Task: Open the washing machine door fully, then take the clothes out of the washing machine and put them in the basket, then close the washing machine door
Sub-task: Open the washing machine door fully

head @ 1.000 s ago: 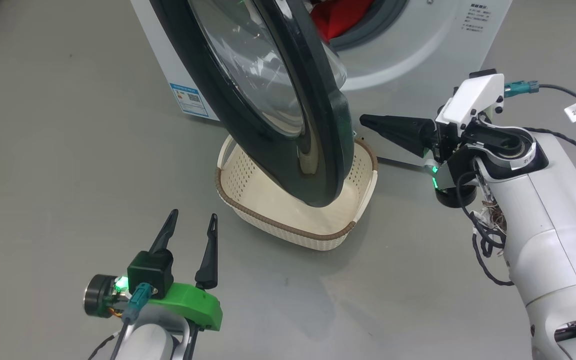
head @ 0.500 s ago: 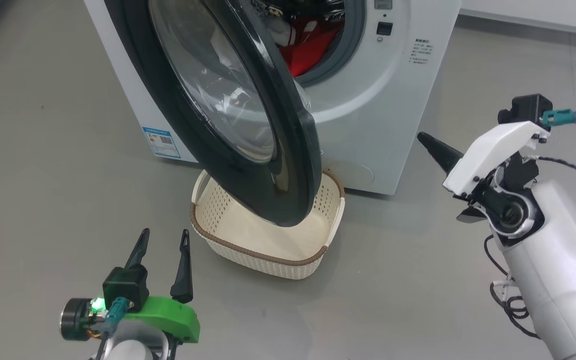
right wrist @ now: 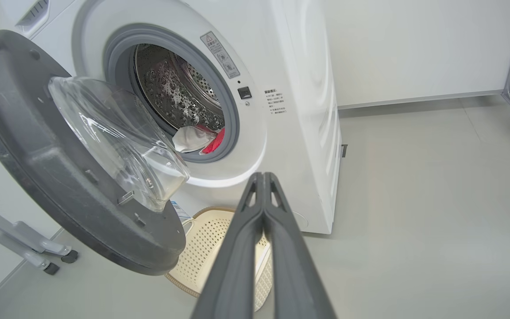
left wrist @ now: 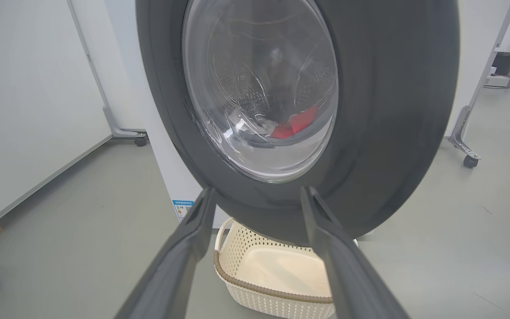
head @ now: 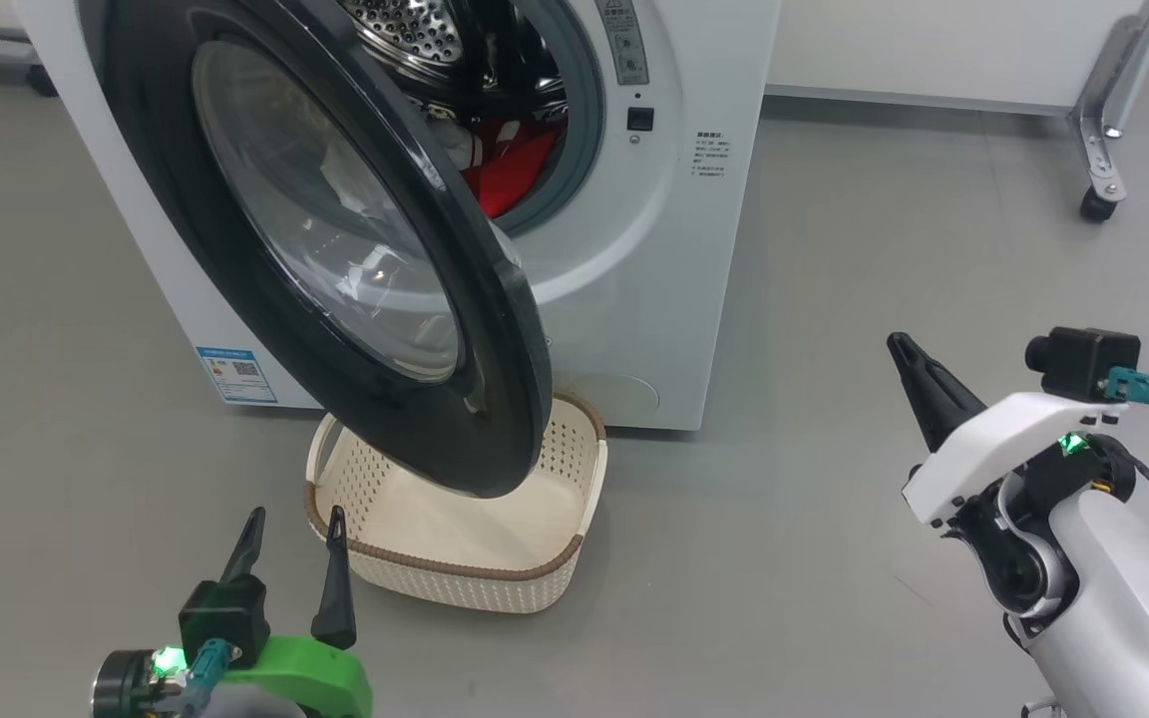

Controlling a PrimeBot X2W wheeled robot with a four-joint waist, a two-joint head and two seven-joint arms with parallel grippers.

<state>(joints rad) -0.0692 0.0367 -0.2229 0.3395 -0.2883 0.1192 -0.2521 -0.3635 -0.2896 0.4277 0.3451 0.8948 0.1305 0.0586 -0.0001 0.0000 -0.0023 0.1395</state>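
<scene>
The white washing machine (head: 674,249) stands ahead with its black-rimmed washing machine door (head: 335,249) swung partly open, its lower edge hanging over the cream basket (head: 455,568) on the floor. Red clothes (head: 510,170) lie in the steel drum, and a pale piece (right wrist: 188,137) sits beside the red clothes (right wrist: 213,141). My left gripper (head: 295,516) is open and empty, just left of the basket's near corner. In the left wrist view the left gripper (left wrist: 257,191) faces the door's glass (left wrist: 259,88). My right gripper (head: 896,341) is shut and empty, well right of the washer, and the right gripper (right wrist: 261,175) points away from the basket (right wrist: 210,239).
Grey floor spreads to the right of the washer. A metal frame leg on a caster (head: 1098,199) stands at the far right by a white wall. Another wheeled frame foot (right wrist: 51,266) lies left of the door.
The head camera has lifted, showing more of the washer. My right gripper has swung away from the door's edge, from pointing left to pointing up, farther right. Left gripper stays open.
</scene>
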